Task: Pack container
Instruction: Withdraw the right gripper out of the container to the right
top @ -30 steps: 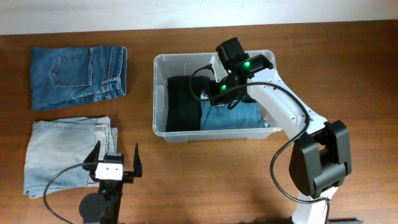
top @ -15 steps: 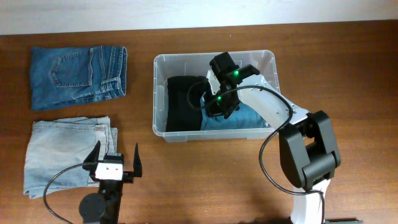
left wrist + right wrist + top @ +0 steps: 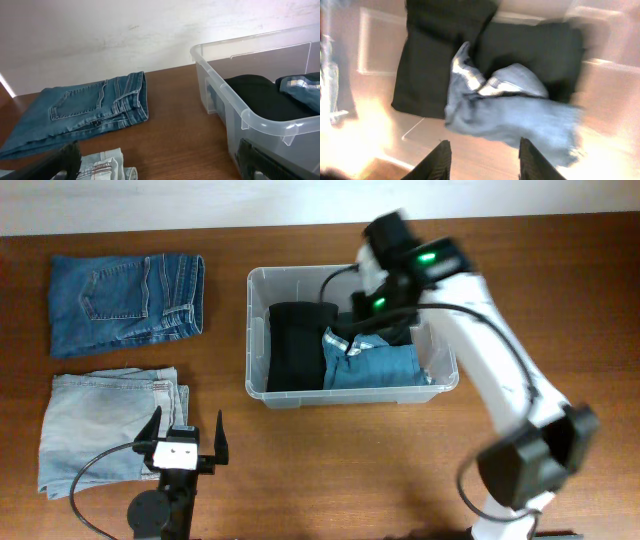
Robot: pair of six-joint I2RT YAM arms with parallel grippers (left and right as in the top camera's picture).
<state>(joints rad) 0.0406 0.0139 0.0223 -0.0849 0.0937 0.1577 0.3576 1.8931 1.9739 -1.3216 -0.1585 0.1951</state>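
Observation:
The container [image 3: 256,330] is a clear plastic bin in the middle of the table. Inside it a folded black garment [image 3: 295,345] lies on the left and rumpled blue jeans [image 3: 372,365] lie on the right. My right gripper [image 3: 365,310] hovers over the bin's far side, blurred. In the right wrist view its jaws [image 3: 485,162] stand open and hold nothing, above the blue jeans [image 3: 515,112] and black garment [image 3: 435,55]. My left gripper [image 3: 187,435] rests open near the front edge, its fingers [image 3: 260,160] wide apart with nothing between them.
Folded dark blue jeans [image 3: 125,302] lie at the back left. Folded pale blue jeans [image 3: 110,425] lie at the front left, just beside the left gripper. The left wrist view shows the dark jeans [image 3: 85,107] and the bin's rim [image 3: 250,117].
My right gripper has opened and let go of the blue jeans, then lifted up and back out of the bin. The jeans stay inside beside the black garment. The left arm has not moved.

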